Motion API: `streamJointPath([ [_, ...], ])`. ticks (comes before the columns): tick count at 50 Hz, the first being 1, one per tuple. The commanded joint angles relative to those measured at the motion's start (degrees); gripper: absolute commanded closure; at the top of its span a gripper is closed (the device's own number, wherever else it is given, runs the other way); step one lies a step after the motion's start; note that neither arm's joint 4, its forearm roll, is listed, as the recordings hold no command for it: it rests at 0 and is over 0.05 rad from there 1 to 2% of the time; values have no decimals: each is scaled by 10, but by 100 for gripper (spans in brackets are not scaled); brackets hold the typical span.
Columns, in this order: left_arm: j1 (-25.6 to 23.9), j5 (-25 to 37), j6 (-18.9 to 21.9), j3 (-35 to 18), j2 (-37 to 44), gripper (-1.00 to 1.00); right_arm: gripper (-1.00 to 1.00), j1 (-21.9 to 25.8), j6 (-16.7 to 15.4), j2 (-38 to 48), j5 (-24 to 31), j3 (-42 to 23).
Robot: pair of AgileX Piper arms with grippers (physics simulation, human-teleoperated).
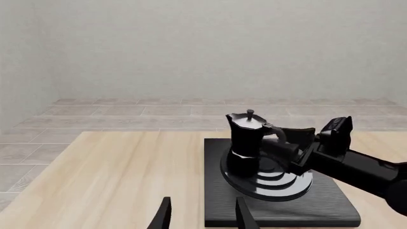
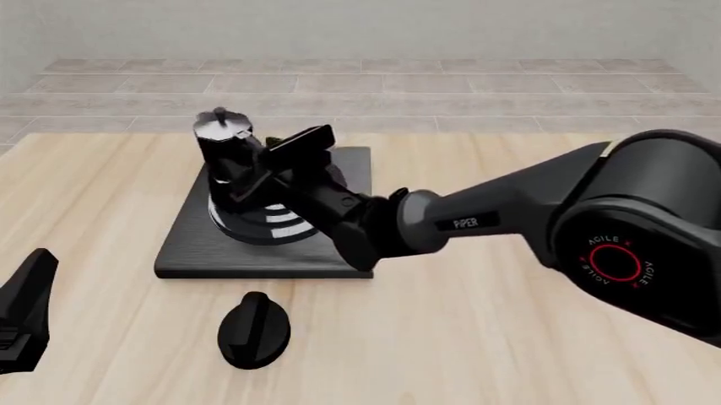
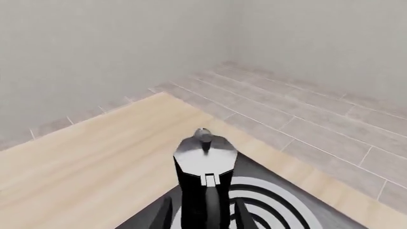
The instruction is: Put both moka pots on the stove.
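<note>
Black moka pot (image 2: 224, 152) sits upright on the stove (image 2: 338, 173) rings, right claw (image 2: 268, 173) open around its handle; left claw (image 1: 202, 214) hovers spread over the tabletop (image 2: 474, 337), holding nothing.

Simulated kitchen-like room: pale wooden table (image 2: 474, 354), black stove (image 2: 181, 253) with separate oval knob (image 2: 253, 329), grey tiled floor (image 2: 451, 84), bare light walls (image 1: 203, 47).
</note>
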Motion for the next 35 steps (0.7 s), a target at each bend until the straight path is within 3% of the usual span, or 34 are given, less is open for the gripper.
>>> streamJointPath([
  [1,0,0,0,0,0,-100,-100,4,-2,-10,5,-14],
  [21,0,0,0,0,0,-100,-100,-9,8,-23,13,-17],
  [35,0,0,0,0,0,-100,-100,-20,16,-76,2,22],
])
